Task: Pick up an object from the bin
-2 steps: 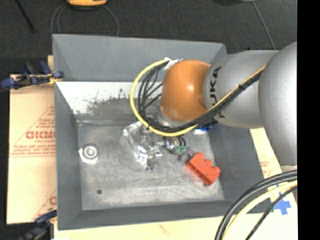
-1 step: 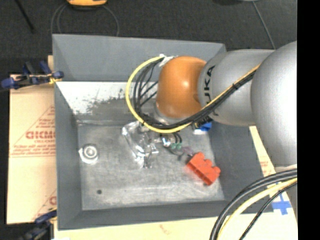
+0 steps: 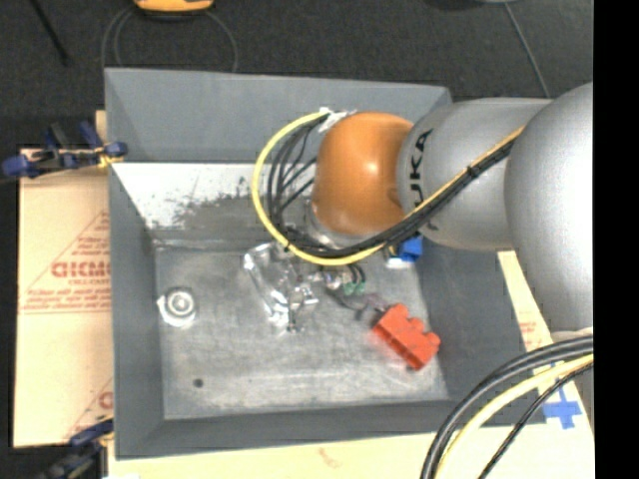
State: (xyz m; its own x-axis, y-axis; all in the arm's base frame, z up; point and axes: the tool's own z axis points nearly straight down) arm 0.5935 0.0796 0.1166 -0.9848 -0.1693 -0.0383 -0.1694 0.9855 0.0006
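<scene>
Red block (image 3: 406, 335) lies right of the gripper (image 3: 285, 302), low over the bin (image 3: 300, 387) floor. I cannot tell its opening. Approach step, I judge; next calls for centring.

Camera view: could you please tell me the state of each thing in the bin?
End effector, low over the middle of the bin.
Red block, lying loose, apart from the end effector.
Round white cap, lying flat, alone.
Blue piece, partly hidden by the arm.
</scene>
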